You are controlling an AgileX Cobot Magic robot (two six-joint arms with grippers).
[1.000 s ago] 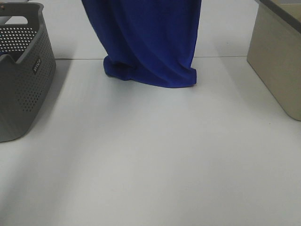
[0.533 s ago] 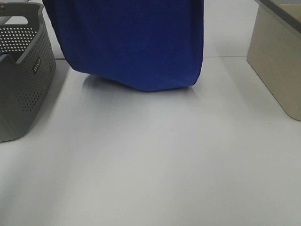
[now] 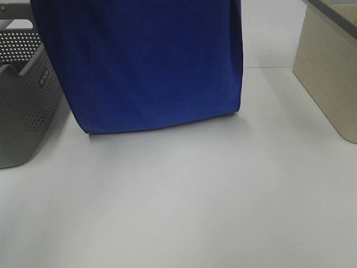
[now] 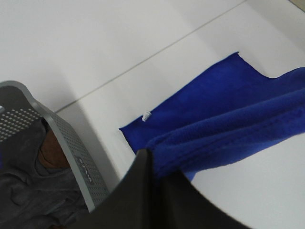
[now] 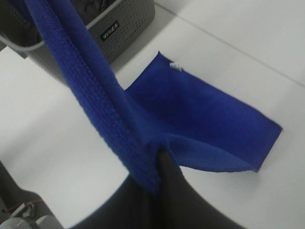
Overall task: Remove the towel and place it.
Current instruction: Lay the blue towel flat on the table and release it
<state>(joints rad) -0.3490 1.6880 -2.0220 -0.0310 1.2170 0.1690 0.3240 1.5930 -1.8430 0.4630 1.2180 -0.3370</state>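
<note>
Hanging sheet-flat, the plush blue towel (image 3: 150,67) drapes onto the white table (image 3: 195,195)

**A robot test bench dressed for laundry work**

This reads as a lab or test cell with a laundry theme. A broad, plain white counter (image 3: 195,212) fills every view, crossed by one thin seam (image 3: 268,67). The props on it are household laundry ware. A grey perforated basket (image 3: 22,111) stands at the left of the high view and holds dark crumpled garments (image 4: 28,191). A beige bin (image 3: 329,72) stands at the right. Between them hangs a royal-blue towel (image 3: 150,67), its upper edge pinched by the black left claw (image 4: 153,166) and the black right claw (image 5: 161,160). The light is flat and even, and the shadows are soft.
</note>
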